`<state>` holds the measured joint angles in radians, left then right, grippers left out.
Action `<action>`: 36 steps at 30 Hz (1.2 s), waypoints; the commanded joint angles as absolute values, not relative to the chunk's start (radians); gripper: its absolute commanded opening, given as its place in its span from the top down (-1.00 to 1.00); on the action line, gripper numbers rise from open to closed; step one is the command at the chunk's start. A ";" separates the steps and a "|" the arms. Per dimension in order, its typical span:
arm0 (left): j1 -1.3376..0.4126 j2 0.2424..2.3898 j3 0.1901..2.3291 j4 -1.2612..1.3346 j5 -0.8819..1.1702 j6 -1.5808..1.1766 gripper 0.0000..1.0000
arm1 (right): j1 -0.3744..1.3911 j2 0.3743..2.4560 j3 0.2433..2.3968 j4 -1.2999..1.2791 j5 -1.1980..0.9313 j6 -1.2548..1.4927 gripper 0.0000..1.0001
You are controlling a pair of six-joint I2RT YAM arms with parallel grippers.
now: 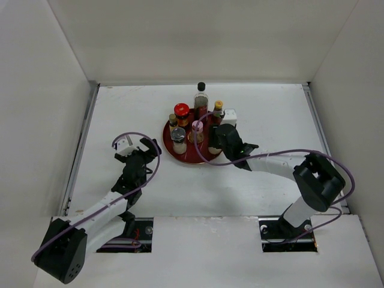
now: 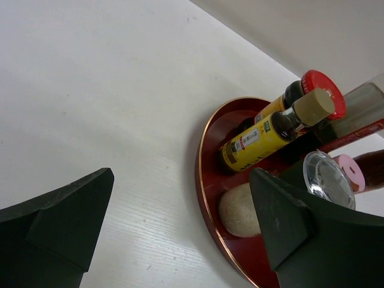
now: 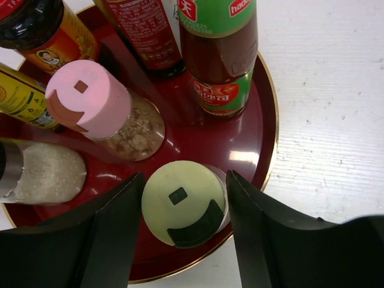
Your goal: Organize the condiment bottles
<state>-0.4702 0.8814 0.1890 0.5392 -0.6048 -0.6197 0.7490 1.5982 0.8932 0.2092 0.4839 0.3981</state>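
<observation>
Right gripper (image 3: 183, 180) sits low over the right side of the dark-red tray (image 3: 198, 135), one finger on each side of the cream shaker (image 3: 183, 201). Jaws are partway apart and hard up against its cap; can't tell if they're pressing on it or just clear. Shaker is upright on the tray, just inside the rim. The other bottles are on the tray too: pink-capped shaker (image 3: 90, 99) mid-tray, grey-capped shaker (image 1: 178, 139) near-left, red-lidded jar (image 1: 182, 111) far-left, tall black-capped bottle (image 1: 201, 96) at the far edge, and yellow-capped sauce bottles left (image 2: 258, 141) and right (image 3: 219, 54). Left gripper (image 1: 137, 147) is spread wide and empty, over the table (image 2: 120, 90) left of the tray, not touching it.
</observation>
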 commanded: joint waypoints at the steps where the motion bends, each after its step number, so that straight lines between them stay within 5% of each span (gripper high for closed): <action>1: -0.456 0.882 0.241 0.519 -0.620 -0.660 -1.00 | 0.760 1.592 0.928 0.291 0.480 0.385 -0.31; 6: -0.421 0.942 0.279 0.444 -0.627 -0.689 -1.00 | 0.769 1.516 0.916 0.284 0.498 0.364 -1.00; 21: -0.407 1.014 0.383 0.279 -0.634 -0.712 -1.00 | 0.693 1.126 0.551 0.330 0.707 0.512 -1.00; 36: -0.349 0.974 0.359 0.255 -0.692 -0.722 -1.00 | 0.599 1.167 0.448 0.367 0.641 0.617 -1.00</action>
<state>-0.3580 0.9714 0.3477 0.2417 -0.6743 -0.7086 0.6094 1.1408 0.4435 0.3080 0.6544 0.5892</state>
